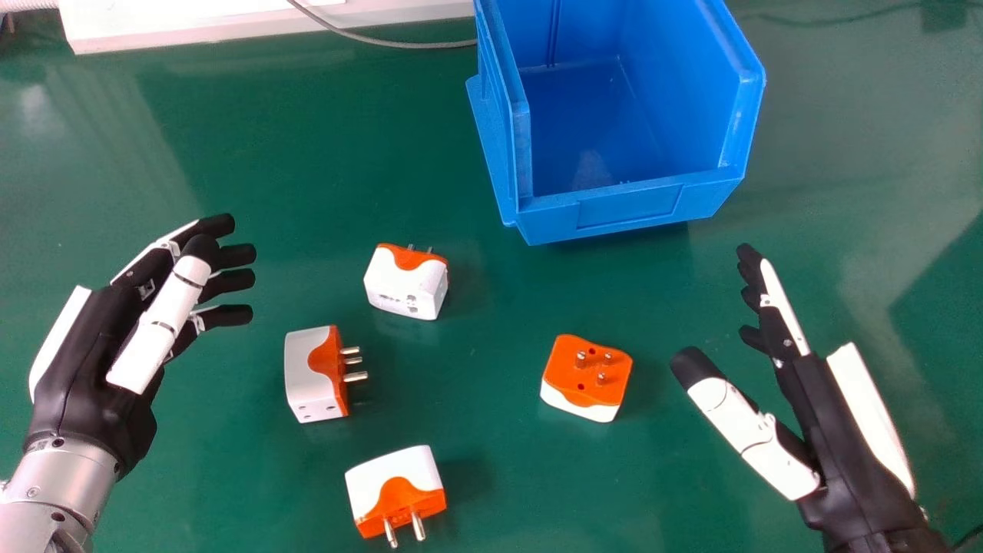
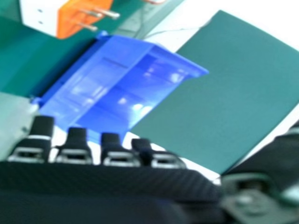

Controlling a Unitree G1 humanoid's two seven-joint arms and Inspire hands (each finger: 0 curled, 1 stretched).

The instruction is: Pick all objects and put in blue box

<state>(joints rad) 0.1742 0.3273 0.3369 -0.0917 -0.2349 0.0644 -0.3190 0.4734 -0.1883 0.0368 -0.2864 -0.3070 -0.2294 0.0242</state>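
Orange-and-white, the near adapter [image 1: 388,480] points its prongs toward you. Your right hand [image 1: 837,445], near right, has straight fingers, its thumb well apart. Your left hand [image 1: 84,361], at left, has relaxed, curled fingers. Between them you have the right adapter [image 1: 564,369], left adapter [image 1: 307,369] and, beyond, the far adapter [image 1: 395,284]. Your blue box [image 1: 630,211] stands farthest, right of centre.

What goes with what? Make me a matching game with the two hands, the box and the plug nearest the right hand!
1. box
2. left hand
3. right hand
4. plug nearest the right hand

A. head view's left side
B. pins pointing up
C. all blue
D. head view's lower right

Pairs: 1-C, 2-A, 3-D, 4-B
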